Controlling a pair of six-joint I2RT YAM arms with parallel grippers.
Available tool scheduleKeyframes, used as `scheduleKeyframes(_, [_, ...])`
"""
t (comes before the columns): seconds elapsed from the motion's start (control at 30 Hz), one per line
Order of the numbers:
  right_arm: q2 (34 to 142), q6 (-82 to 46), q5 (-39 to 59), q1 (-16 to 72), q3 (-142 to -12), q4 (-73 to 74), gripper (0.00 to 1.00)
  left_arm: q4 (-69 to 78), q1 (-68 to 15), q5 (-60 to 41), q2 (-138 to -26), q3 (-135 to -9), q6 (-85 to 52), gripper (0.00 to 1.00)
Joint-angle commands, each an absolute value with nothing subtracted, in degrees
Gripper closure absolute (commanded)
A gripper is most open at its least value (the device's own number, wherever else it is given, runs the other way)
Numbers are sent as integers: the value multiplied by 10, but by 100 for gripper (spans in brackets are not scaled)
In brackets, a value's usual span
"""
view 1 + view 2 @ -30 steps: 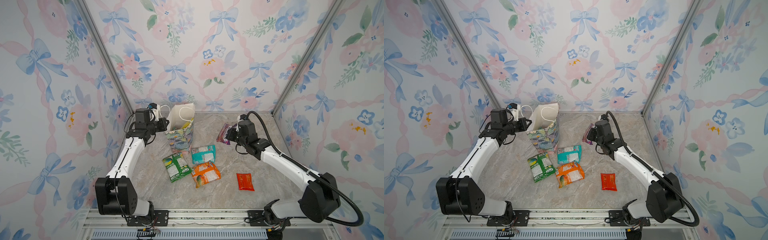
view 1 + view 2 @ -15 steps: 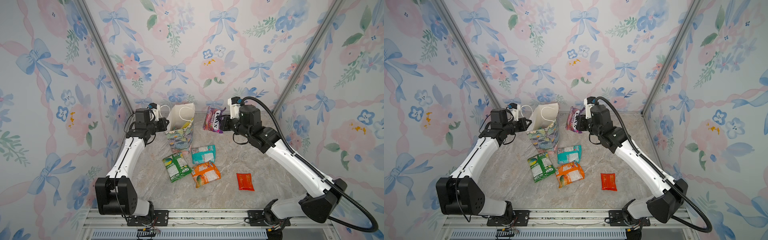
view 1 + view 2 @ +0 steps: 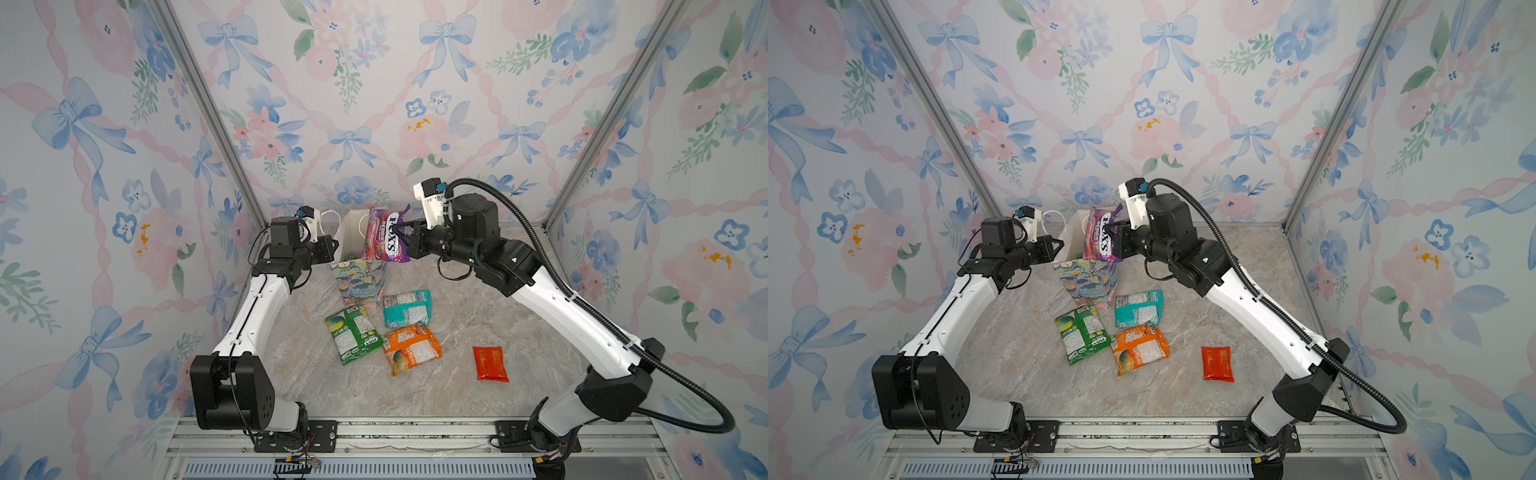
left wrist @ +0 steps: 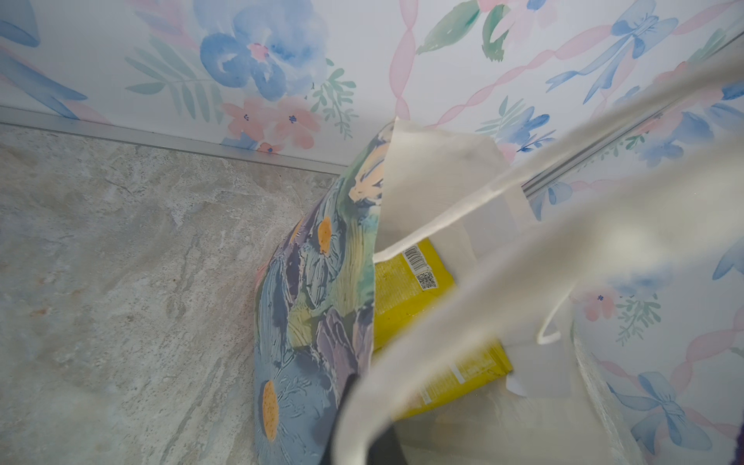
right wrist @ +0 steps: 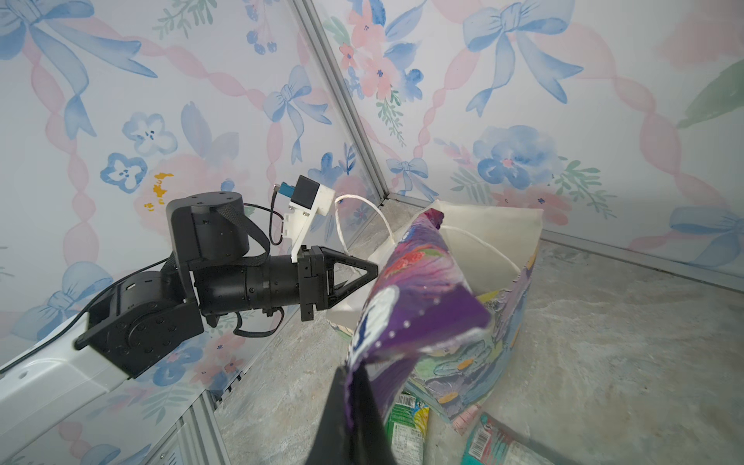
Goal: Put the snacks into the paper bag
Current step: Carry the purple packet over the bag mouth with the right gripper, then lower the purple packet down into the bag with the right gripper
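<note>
**One pouch in, four left**

On the tabletop (image 3: 519,332) the paper bag (image 3: 360,282) holds a yellow pouch (image 4: 406,290). The left pincer (image 3: 332,245) is clenched on its rim. The right pincer (image 3: 401,232) grasps the purple pouch (image 3: 384,239) at its mouth. Outside lie the green pouch (image 3: 353,338), teal pouch (image 3: 406,307), orange pouch (image 3: 411,349) and red pouch (image 3: 490,363).

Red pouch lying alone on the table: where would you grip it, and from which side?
Pinch a short end edge, coming straight down from above. The red pouch lies flat on the table, apart from the other snacks, so nothing blocks a top approach, and its thin end should be easier to pinch than the filled middle.
</note>
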State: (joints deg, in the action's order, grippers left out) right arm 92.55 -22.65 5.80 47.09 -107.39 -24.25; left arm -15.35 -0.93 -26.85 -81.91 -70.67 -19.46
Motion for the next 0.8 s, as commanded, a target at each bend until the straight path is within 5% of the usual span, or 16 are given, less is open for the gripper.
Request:
scheduleKeyframes(0.0, [965, -208, 61, 487, -1132, -239, 100, -148, -5, -281, -814, -708, -185, 100])
scheduleKeyframes(0.33, [1117, -176, 48, 494, -1321, -312, 100, -148, -5, -285, -815, -708, -186, 100])
scheduleKeyframes(0.77, [1204, -102, -89, 495, -1465, -415, 100, -149, -5, -288, -817, -708, -187, 100])
